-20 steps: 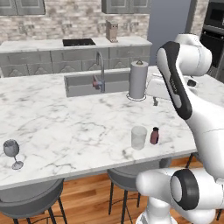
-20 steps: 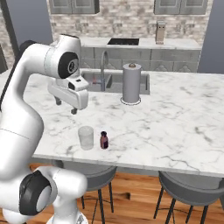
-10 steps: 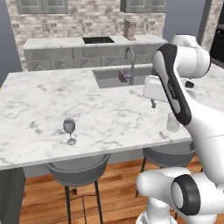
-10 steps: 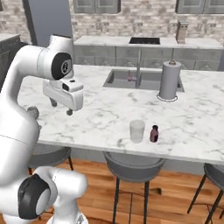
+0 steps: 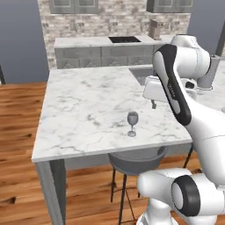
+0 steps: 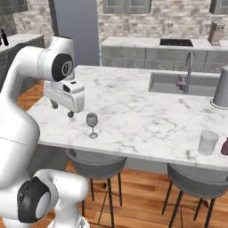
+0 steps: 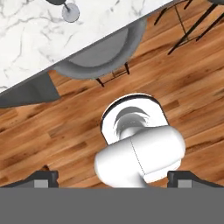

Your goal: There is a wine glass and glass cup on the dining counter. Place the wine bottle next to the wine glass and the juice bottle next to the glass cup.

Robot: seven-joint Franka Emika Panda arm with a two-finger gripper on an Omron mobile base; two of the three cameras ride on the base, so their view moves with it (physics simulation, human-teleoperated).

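Left base view: wine glass [image 5: 132, 123], small, clear, stemmed, upright near the front edge of the white marble desk [image 5: 83, 105]; end effector [image 5: 153, 103] hangs just right of it, apart, empty. Against the earlier frame the whole picture has shifted, so the camera has moved; the glass now sits mid-frame.

Right base view: wine glass [image 6: 91, 125] just right of the end effector [image 6: 63, 109]. Glass cup [image 6: 207, 142], short clear tumbler, well apart at the desk's right end, beside the pinkish juice bottle [image 6: 225, 146].

Hand view: fingertips [image 7: 43, 179] spread wide, released; glass foot at top; wood floor [image 7: 52, 135] below.
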